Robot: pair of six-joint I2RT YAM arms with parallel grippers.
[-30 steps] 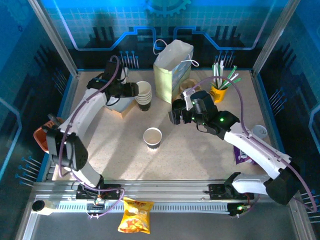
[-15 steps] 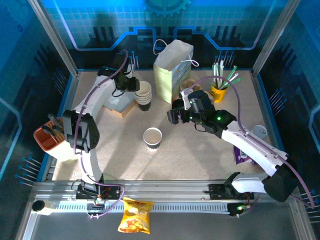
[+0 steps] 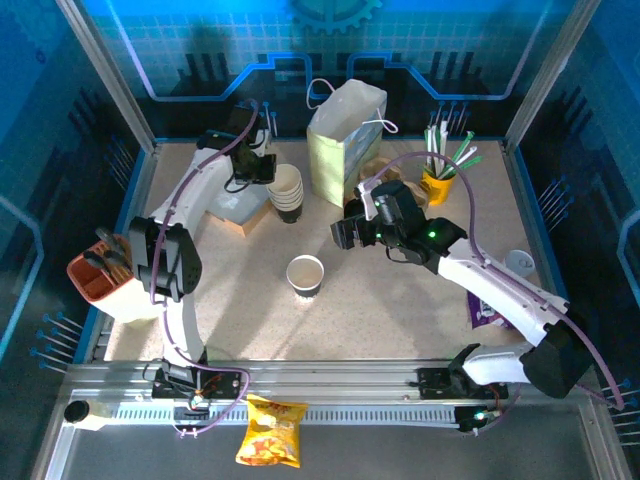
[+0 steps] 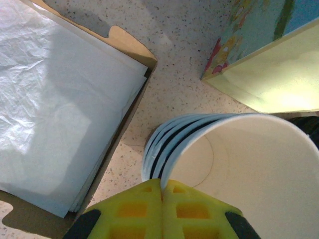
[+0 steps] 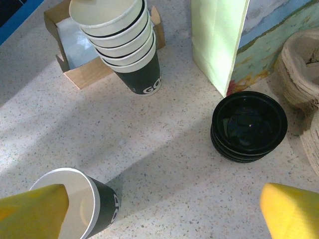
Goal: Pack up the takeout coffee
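Note:
A lone lidless paper cup point(image 3: 305, 273) with a dark sleeve stands mid-table and shows at the lower left of the right wrist view point(image 5: 75, 204). The lidded takeout coffee is out of view. My left gripper point(image 3: 262, 165) is shut, its yellow fingertips point(image 4: 149, 199) pinching the rim of the top cup of the stack of cups point(image 4: 239, 164) at the back left point(image 3: 287, 190). My right gripper point(image 3: 345, 232) hangs open point(image 5: 164, 214) above bare table between the lone cup and a stack of black lids point(image 5: 249, 124). The paper bag point(image 3: 345, 140) stands upright behind.
A cardboard box of white paper point(image 3: 238, 208) lies left of the cup stack. A yellow cup of straws point(image 3: 437, 180) stands back right, with cardboard trays point(image 5: 301, 64) by the bag. An orange container point(image 3: 95, 275) sits at the left edge, a purple packet point(image 3: 483, 310) at the right.
My left gripper has swung back over the cup stack and shut on the top cup's rim. The right gripper has barely moved, still open.

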